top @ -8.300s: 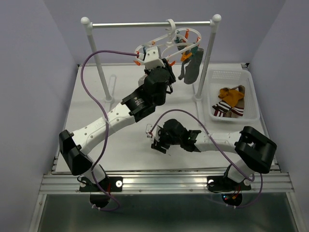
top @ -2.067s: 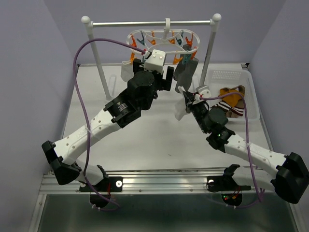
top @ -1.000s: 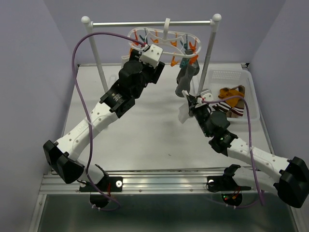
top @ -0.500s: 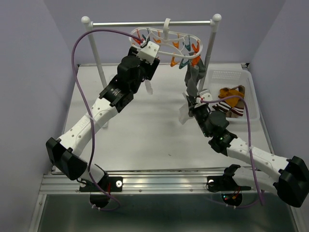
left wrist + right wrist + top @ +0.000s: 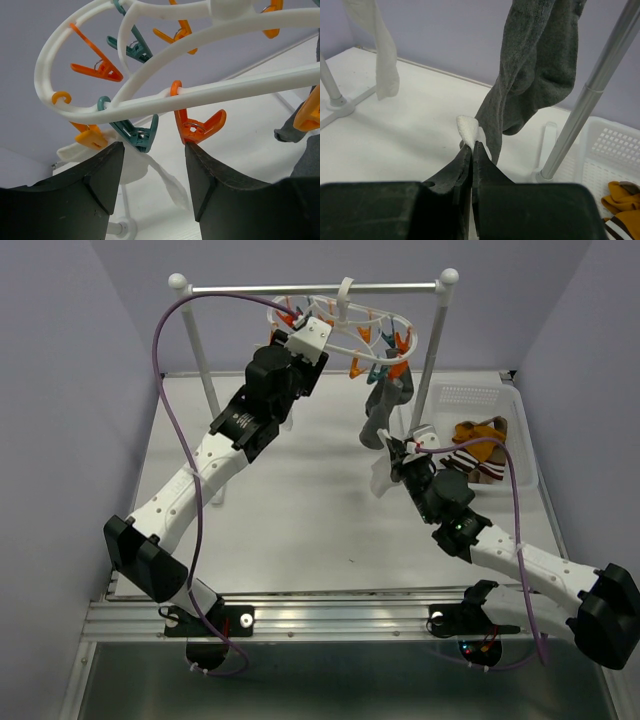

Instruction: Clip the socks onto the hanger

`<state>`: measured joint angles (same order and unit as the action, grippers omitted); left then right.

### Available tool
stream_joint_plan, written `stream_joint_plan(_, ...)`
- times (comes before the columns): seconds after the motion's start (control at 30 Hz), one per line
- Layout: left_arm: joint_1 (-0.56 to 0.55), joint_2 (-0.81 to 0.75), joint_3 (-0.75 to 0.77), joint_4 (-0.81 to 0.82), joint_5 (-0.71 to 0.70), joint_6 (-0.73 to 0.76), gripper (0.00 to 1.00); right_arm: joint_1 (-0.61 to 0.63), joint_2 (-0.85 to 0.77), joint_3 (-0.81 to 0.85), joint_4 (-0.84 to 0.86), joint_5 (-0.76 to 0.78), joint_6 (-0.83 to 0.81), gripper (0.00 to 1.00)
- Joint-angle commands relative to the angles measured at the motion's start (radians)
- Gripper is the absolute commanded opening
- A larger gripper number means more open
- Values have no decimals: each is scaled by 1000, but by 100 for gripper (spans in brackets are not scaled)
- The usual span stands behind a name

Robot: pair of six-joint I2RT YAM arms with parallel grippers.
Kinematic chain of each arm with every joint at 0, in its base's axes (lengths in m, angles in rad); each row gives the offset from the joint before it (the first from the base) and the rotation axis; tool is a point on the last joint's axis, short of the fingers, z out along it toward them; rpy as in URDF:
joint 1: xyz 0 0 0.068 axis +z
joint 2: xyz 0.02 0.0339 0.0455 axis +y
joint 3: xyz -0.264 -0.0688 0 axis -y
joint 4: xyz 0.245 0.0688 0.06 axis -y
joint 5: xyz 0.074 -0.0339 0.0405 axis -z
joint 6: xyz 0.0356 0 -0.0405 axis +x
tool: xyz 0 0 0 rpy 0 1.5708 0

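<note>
One hanger (image 5: 240, 86) hangs on one rail stand (image 5: 300, 288). The left wrist view shows six orange clips (image 5: 198, 127) and two teal clips (image 5: 134, 134).

Socks:
- one hanging white sock (image 5: 385, 50)
- one pinched white sock (image 5: 467, 127)
- grey sock fabric (image 5: 535, 65), one sock or two unclear

One basket (image 5: 470, 395) at the table's (image 5: 290, 510) right edge holds one mustard sock (image 5: 478, 436) and striped socks (image 5: 468, 466), number unclear.

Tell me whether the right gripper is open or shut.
Shut. In the right wrist view the right gripper pinches a white sock, no gap showing.
</note>
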<state>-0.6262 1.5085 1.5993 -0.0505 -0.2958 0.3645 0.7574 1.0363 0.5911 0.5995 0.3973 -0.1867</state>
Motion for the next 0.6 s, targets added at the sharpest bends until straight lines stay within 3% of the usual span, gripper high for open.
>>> stream_joint_plan(0.0,11,-10,60,43,6,14,63,-6,-31,4,20,15,-2,1)
stream_joint_plan(0.57,31,47,116,43,7,50,62,-6,-33,12,16,15,-11,1)
